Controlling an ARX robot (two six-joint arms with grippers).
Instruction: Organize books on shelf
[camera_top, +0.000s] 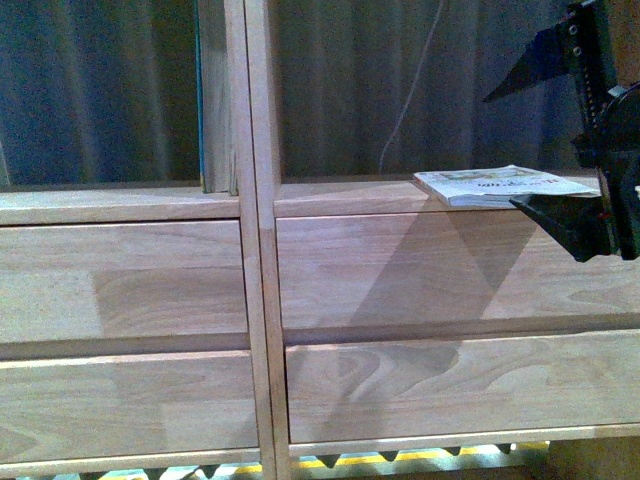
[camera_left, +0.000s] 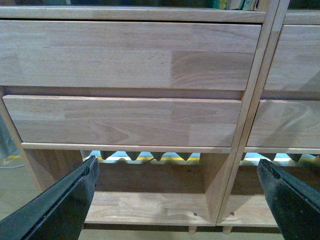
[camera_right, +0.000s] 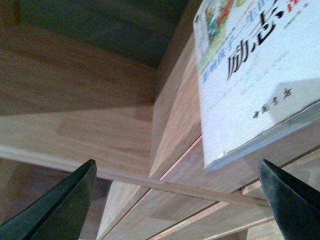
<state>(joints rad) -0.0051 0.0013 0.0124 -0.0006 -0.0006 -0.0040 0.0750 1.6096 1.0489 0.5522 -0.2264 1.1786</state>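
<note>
my right gripper is spread wide and holds nothing. it stands at the right end of the shelf, with one finger above and one below the level of the white paperback. that book lies flat, cover up, on the open ledge of the right column, near its right end and at its front edge. in my right wrist view its near corner sits between my fingertips without touching either. the teal-edged book stands upright in the left column, against the vertical divider. my left gripper is released too, empty, facing the lower plank fronts of the left column.
</note>
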